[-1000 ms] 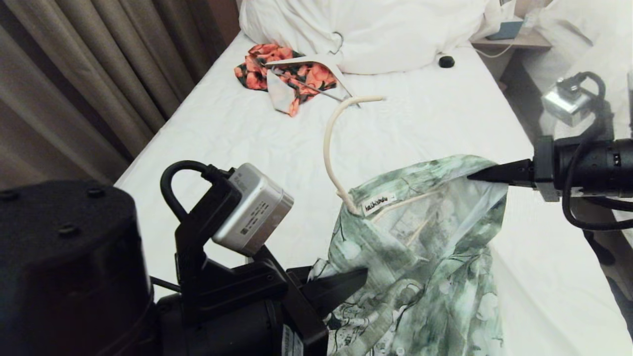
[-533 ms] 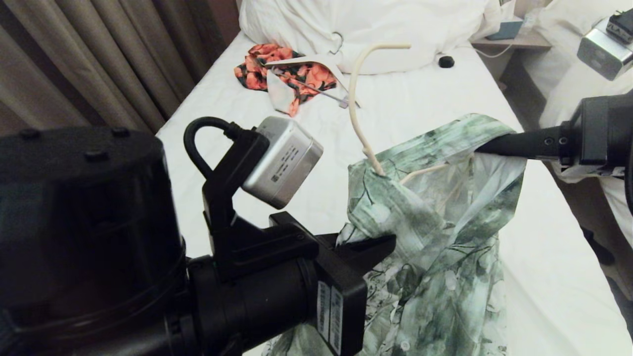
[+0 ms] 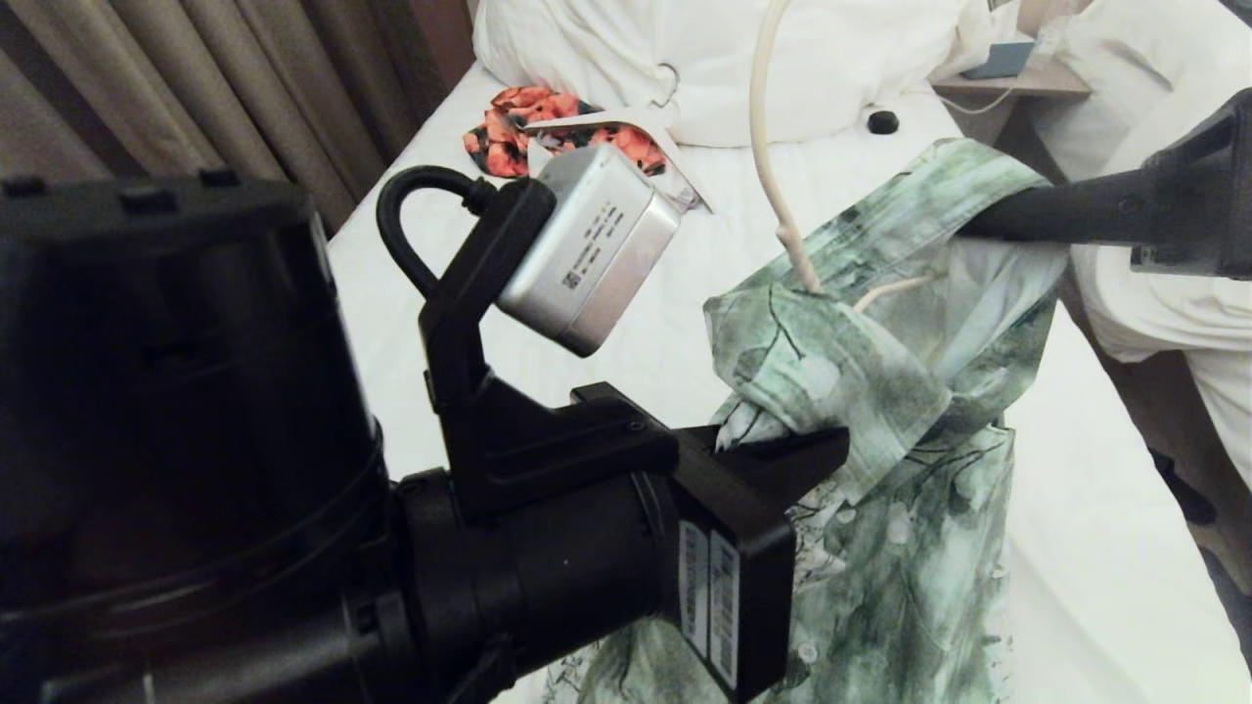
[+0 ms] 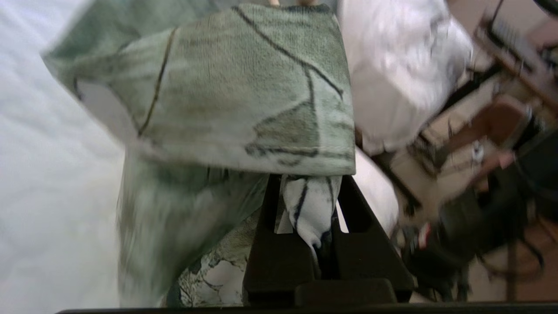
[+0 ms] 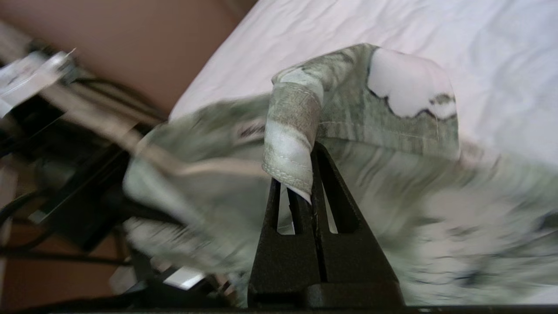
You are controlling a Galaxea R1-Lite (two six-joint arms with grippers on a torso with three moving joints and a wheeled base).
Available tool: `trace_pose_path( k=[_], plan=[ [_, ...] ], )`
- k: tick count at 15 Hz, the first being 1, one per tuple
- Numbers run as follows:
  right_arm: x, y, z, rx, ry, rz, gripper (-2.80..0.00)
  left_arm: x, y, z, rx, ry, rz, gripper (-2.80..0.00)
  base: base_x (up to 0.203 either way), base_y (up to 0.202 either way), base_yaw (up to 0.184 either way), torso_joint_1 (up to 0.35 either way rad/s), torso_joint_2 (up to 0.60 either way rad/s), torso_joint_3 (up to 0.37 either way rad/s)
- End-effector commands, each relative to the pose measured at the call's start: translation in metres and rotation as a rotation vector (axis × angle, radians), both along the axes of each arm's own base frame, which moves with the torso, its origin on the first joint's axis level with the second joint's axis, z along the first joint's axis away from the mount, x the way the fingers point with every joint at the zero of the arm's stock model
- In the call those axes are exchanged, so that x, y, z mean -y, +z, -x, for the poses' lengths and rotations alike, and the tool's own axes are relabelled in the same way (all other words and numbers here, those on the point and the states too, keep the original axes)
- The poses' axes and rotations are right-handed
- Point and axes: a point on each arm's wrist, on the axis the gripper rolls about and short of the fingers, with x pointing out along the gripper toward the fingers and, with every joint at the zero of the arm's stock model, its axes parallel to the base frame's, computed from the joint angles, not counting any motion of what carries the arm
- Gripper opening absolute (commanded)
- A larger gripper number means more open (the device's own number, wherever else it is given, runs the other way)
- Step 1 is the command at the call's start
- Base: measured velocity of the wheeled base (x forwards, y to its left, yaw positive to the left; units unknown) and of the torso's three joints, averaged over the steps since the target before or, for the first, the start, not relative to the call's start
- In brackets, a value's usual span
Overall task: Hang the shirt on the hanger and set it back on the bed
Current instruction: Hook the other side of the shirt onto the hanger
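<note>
The green-and-white shirt (image 3: pixel 880 391) hangs lifted above the bed (image 3: pixel 1095 508), its lower part trailing down. The cream hanger (image 3: pixel 768 147) sits inside it; the hook rises from the collar and runs out of the head view's top, and one arm (image 3: pixel 885 291) shows through the thin cloth. My left gripper (image 3: pixel 812 445) is shut on a bunched fold at the shirt's near shoulder (image 4: pixel 310 205). My right gripper (image 3: pixel 978 220) is shut on the hemmed edge at the far shoulder (image 5: pixel 290 148). Most of the hanger's frame is hidden by fabric.
An orange-red floral garment (image 3: pixel 509 127) with a white flat hanger (image 3: pixel 606 122) lies near the heaped pillows (image 3: pixel 831 68). A small black object (image 3: pixel 882 121) rests on the sheet. Curtains (image 3: pixel 196 88) line the left; a nightstand (image 3: pixel 1017 78) and the neighbouring bed (image 3: pixel 1154 293) stand right.
Both grippers have risen, carrying the shirt and hanger up off the sheet. The hook has swung more upright and climbed past the top of the head view.
</note>
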Motion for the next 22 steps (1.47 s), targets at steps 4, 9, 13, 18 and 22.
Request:
trace_pose_path(
  k=[4,9,13,18,22],
  plan=[
    [0.003,0.01,0.034,-0.004,0.056,-0.003,-2.8,0.02,0.0,-0.019,0.067,0.018,0.142,-2.8,0.0,0.0,0.0,0.0,0.0,0.0],
    [0.008,0.011,0.062,-0.056,0.107,-0.021,-2.8,0.028,-0.006,-0.026,0.058,0.022,0.138,-2.8,0.0,0.0,0.0,0.0,0.0,0.0],
    [0.009,-0.005,0.064,-0.14,0.098,0.023,-2.8,0.023,0.006,-0.023,0.097,0.025,0.219,-2.8,0.0,0.0,0.0,0.0,0.0,0.0],
    [0.01,-0.004,0.065,-0.136,0.072,0.027,0.0,0.013,0.018,-0.018,0.115,0.024,0.271,-2.8,0.0,0.0,0.0,0.0,0.0,0.0],
    [0.018,0.004,0.077,-0.112,0.042,0.021,0.0,0.001,0.028,-0.02,0.149,0.046,0.326,-2.8,0.0,0.0,0.0,0.0,0.0,0.0]
  ],
)
